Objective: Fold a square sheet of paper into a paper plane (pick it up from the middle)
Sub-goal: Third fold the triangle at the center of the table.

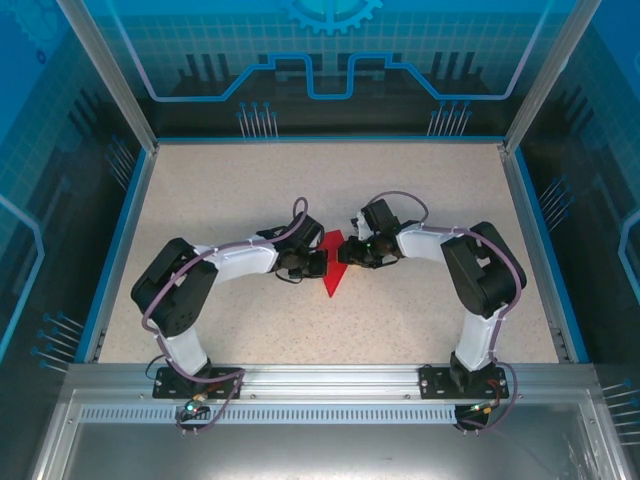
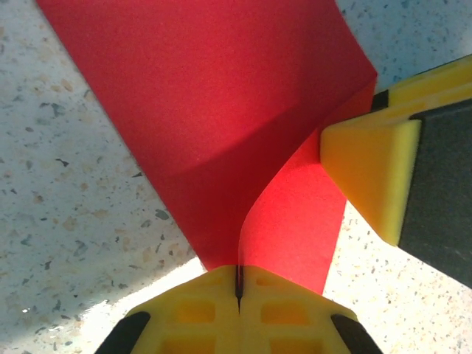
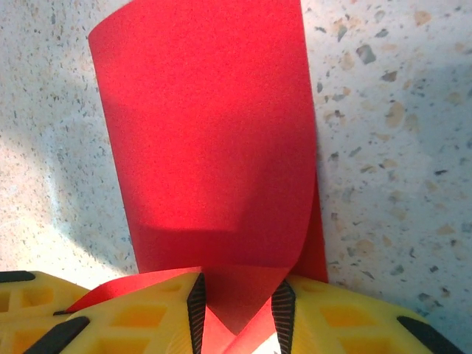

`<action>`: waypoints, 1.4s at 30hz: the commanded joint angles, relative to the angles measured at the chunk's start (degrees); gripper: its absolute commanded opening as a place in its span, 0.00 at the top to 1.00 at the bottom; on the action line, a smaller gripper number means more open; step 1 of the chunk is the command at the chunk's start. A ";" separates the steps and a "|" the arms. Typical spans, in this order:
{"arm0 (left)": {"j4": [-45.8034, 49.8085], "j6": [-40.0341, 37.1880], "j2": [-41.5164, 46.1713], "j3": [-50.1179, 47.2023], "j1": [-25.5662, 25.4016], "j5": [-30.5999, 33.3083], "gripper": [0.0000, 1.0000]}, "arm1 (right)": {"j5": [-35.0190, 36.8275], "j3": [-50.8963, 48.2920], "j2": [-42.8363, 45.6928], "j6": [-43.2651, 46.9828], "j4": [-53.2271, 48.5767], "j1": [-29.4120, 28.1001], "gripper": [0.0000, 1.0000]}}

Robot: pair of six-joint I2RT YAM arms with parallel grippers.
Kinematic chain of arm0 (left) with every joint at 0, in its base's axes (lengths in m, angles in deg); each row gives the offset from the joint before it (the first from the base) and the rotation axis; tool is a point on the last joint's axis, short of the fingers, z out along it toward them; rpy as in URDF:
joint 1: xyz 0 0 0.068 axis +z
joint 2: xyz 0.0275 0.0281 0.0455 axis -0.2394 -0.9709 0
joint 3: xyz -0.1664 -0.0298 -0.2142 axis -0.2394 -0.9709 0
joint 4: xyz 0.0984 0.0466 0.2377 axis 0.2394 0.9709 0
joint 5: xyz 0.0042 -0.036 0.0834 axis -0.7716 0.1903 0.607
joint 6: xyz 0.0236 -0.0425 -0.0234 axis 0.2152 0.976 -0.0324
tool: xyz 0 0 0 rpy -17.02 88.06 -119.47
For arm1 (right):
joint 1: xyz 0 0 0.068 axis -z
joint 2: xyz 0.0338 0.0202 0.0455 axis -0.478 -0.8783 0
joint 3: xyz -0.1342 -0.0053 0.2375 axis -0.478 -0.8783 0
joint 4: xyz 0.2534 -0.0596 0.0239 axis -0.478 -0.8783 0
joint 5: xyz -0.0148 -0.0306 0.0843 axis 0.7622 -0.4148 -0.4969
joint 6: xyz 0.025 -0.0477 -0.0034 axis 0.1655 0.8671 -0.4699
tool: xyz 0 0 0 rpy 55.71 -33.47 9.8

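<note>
I see the sheet of paper [image 1: 333, 268] at mid-table, bright red and unmarked. From above it reads as a narrow pointed shape with its tip toward the near edge. It isn't flat. One layer lies on the tabletop while another curls up off it in a soft, uncreased bend. One edge is pinched in the closed left gripper [image 2: 237, 276], and a loose V-shaped fold sits between the parted fingers of the right gripper [image 3: 240, 295].

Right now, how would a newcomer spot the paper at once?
Look at the middle of the speckled beige table, where the left gripper and right gripper meet. The sheet of paper sits between them, narrowing to a point toward the arm bases. Nothing else there is bright red.
</note>
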 commanded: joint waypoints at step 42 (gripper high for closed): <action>1.05 -1.07 -4.35 3.66 0.02 -0.31 1.00 | 6.93 -1.87 -2.24 3.38 -6.15 -0.98 0.63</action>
